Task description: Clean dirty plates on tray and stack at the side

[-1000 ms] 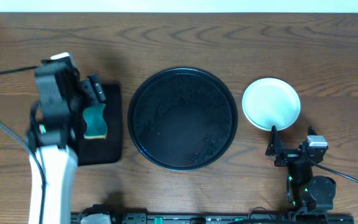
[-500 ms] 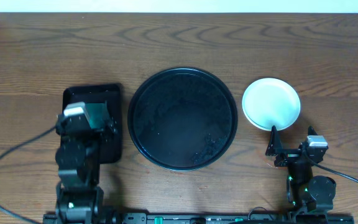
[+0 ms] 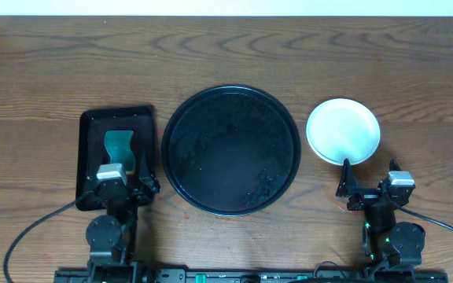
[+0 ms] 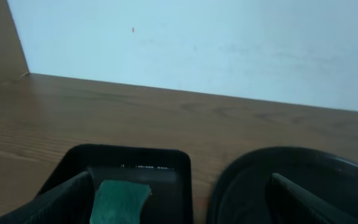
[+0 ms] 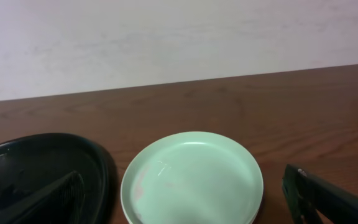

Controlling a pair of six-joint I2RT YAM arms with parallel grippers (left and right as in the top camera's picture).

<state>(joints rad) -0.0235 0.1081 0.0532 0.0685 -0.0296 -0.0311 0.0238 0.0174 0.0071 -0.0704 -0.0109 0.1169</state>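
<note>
Overhead: pale plate (image 3: 343, 130) beside black tray (image 3: 211, 169)

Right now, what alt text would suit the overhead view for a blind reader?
A large round black tray, without plates, sits at centre. Right of it lies a pale plate; left, a green sponge in a small black tray. The left gripper and right gripper are open.
</note>
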